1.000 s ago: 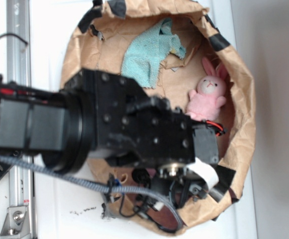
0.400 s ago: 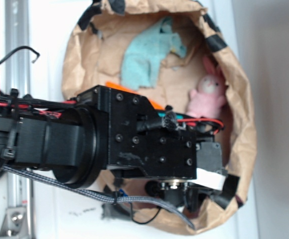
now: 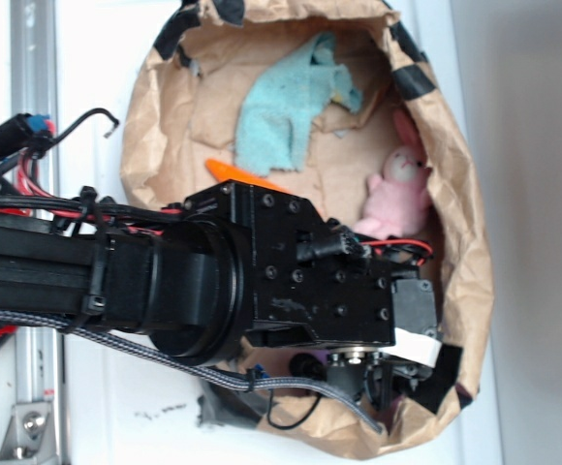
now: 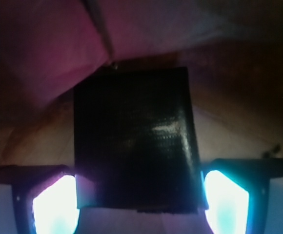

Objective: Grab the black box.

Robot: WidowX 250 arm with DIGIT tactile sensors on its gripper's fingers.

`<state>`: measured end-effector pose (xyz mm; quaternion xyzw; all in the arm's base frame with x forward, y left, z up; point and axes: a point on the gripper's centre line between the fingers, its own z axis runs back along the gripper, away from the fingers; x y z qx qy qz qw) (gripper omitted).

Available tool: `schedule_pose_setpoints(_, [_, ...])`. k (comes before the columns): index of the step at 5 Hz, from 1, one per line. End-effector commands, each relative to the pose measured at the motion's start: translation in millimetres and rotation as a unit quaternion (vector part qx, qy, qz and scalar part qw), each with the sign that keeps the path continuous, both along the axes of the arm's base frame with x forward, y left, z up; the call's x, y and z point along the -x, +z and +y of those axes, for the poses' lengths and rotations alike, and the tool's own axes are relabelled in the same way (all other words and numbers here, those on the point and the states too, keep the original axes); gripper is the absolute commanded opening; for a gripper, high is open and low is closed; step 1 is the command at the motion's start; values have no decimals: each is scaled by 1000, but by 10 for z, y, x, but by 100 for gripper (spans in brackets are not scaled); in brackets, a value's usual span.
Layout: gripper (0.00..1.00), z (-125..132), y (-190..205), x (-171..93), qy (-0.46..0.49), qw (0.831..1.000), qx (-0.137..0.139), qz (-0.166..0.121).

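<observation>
The black box (image 4: 136, 141) fills the middle of the wrist view: glossy, with a faint sheen on its top. It lies on brown paper. My gripper (image 4: 139, 195) is open and straddles the box. The left fingertip (image 4: 53, 204) glows pale violet and the right fingertip (image 4: 227, 200) glows cyan. Each stands close beside a lower corner of the box. In the exterior view my black arm (image 3: 300, 281) reaches into the paper nest and hides both the box and the jaws.
A brown paper wall (image 3: 470, 223) with black tape strips (image 3: 412, 73) rings the workspace. Inside it are a teal cloth (image 3: 286, 107), a pink plush bunny (image 3: 397, 194) by the right wall and an orange object (image 3: 237, 172) half under the arm. A metal rail (image 3: 34, 87) runs down the left.
The arm has shifted toward the lower edge of the picture and deeper into the paper nest. This uncovered the orange object behind it, and the bunny has tipped slightly.
</observation>
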<state>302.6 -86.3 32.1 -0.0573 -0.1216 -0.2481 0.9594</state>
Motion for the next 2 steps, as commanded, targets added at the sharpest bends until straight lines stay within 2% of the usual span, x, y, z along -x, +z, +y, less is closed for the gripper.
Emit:
schedule_pose_setpoints(1, [100,136,133,-399,4,998,19,-65])
schedule_pose_setpoints(2, [0,85,124,-351,-15,995,57,-79])
